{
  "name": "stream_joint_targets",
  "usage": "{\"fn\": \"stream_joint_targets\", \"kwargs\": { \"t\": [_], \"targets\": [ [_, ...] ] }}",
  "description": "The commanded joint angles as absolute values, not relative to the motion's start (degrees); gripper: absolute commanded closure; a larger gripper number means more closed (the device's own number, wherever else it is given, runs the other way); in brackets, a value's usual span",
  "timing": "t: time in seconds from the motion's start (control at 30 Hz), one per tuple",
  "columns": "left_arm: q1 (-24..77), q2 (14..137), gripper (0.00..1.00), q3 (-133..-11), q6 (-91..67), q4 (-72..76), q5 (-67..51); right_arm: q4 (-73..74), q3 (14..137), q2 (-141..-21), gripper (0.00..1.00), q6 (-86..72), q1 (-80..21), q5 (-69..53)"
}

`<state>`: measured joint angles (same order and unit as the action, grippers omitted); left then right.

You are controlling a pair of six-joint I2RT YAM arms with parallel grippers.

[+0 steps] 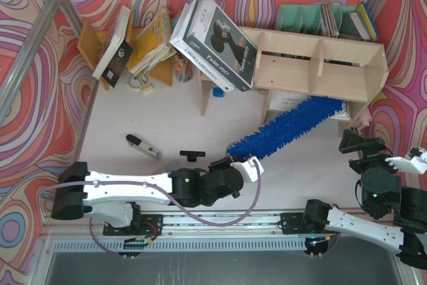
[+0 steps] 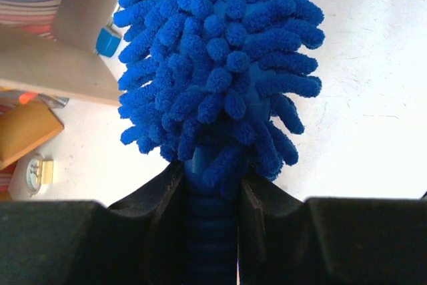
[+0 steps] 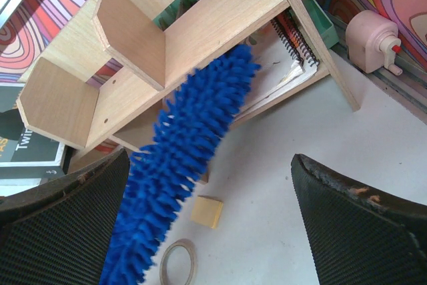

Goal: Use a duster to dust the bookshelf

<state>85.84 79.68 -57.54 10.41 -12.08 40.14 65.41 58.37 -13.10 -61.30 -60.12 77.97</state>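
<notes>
The wide, low bookshelf of pale smooth plywood [image 1: 320, 65] is met at its lower compartment by the long, shaggy bright-blue microfibre duster [image 1: 287, 128], its ribbed plastic handle clamped in the fingers of the left gripper [image 2: 212, 195]. Light strokes along the board are advised. The fingers of the right gripper [image 3: 213, 218] are spread wide, empty.

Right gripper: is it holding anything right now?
No, the right gripper stands wide open and grips nothing; the left gripper holds the duster by its handle.
</notes>
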Motion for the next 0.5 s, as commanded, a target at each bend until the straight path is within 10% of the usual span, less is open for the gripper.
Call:
{"fn": "stream_joint_targets", "kwargs": {
  "t": [0.0,0.47],
  "targets": [
    [86.14,74.03,1.00,-55.79,4.84,-14.15,44.82,64.86,57.74,-13.71,0.06,-61.20,-60.91,79.34],
    [89.39,60.69,1.00,-52.64,-7.42,-34.29,49.74,64.80,57.78,-14.32,0.06,-61.18,-60.91,79.45]
  ]
}}
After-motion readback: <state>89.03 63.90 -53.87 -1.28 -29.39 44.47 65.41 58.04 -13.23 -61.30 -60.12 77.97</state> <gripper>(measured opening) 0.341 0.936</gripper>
